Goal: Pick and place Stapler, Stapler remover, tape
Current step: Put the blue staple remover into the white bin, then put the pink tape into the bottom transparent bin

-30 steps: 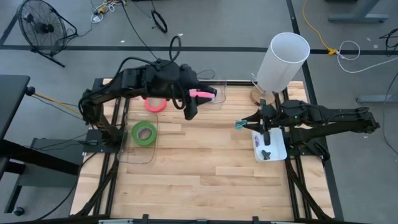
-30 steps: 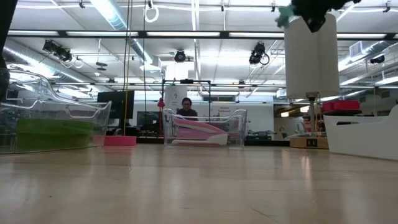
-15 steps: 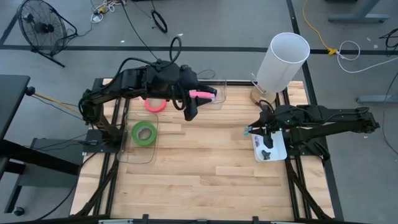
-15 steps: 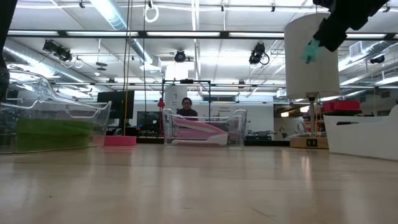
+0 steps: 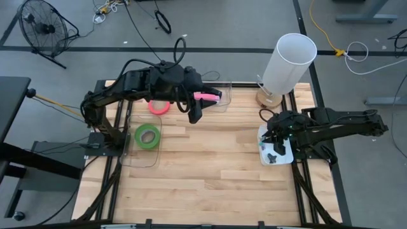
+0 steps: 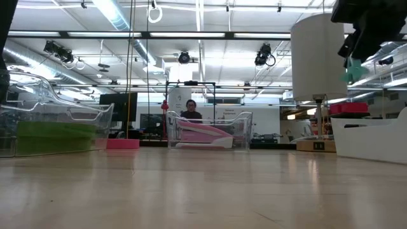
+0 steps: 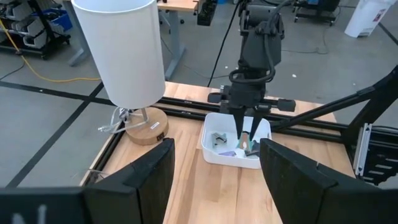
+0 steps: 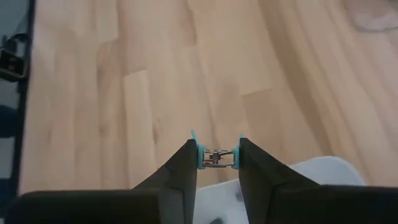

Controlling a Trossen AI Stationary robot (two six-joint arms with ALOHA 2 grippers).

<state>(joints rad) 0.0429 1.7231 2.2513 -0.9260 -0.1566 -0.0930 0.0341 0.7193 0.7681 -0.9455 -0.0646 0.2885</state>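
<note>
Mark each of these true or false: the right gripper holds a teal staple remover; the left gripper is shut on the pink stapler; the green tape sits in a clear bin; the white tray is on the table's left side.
1. The right gripper holds a teal staple remover. True.
2. The left gripper is shut on the pink stapler. False: its fingers are open and empty; the stapler lies in a clear container.
3. The green tape sits in a clear bin. True.
4. The white tray is on the table's left side. False: it is on the right side.

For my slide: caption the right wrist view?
Right gripper holding a teal staple remover above the white bin.
</note>
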